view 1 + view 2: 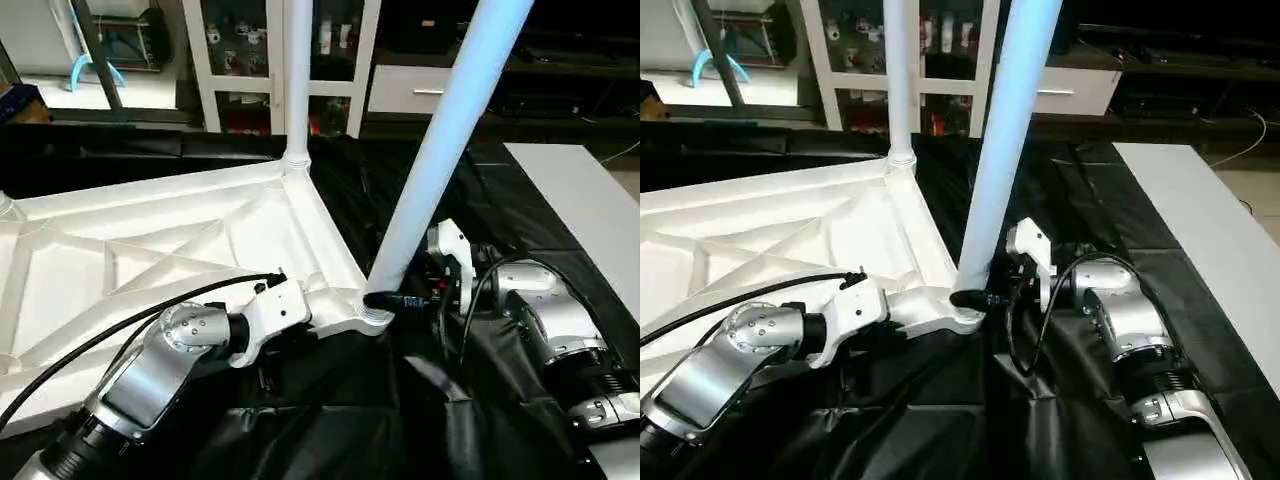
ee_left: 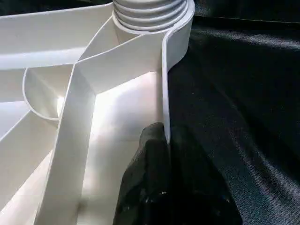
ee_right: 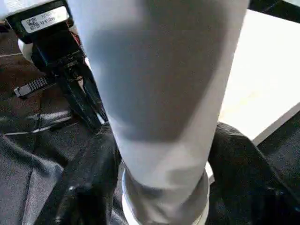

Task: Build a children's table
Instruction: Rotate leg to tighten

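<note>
Beside the tilted leg (image 1: 440,150), the right pincer (image 1: 385,299) is mostly visible.

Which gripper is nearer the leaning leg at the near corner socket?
Right. The right gripper is clamped around the base of the leaning leg; the left gripper pinches the table top's rim just short of that socket.
</note>
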